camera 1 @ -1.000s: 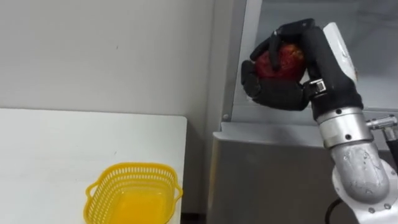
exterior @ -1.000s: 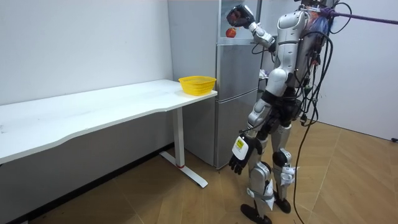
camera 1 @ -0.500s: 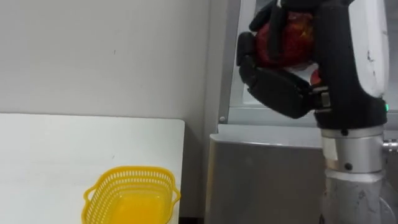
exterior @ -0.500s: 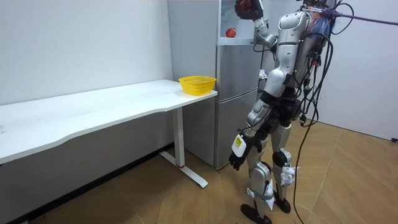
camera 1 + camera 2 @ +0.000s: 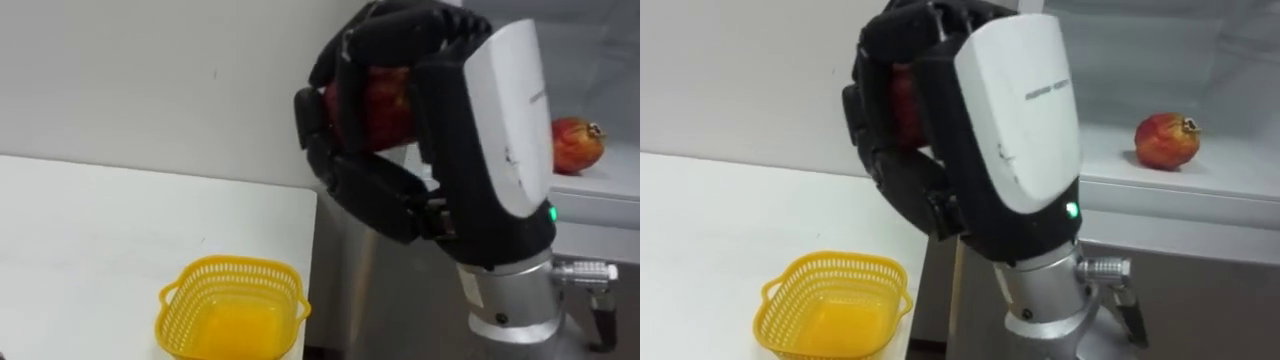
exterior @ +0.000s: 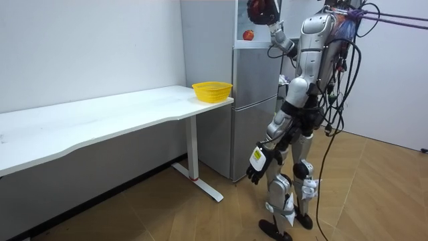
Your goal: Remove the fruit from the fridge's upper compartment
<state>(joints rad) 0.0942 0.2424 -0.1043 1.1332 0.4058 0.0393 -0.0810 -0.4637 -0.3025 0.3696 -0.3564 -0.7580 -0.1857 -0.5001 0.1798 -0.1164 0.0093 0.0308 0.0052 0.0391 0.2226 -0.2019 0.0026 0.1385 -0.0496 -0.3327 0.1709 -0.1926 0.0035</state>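
My right hand (image 5: 485,150) is raised close before my head and shut on a red round fruit (image 5: 385,105), dark fingers wrapped over it; the fruit (image 5: 904,105) peeks out between them. A second red fruit (image 5: 576,144) lies on the white shelf of the open upper fridge (image 6: 249,20) behind the hand, to its right. In the room view I stand in front of the grey fridge with my right hand (image 6: 262,10) held high at the upper compartment. My left hand (image 6: 256,173) hangs idle beside my thigh.
A yellow plastic basket (image 5: 232,310) stands empty near the right end of the white table (image 5: 80,250), just left of the fridge. The table runs along the white wall. The lower fridge door (image 6: 254,114) is closed.
My right hand has carried the fruit out of the upper compartment, leftward and closer to my head. The second fruit on the shelf has come into sight behind it.
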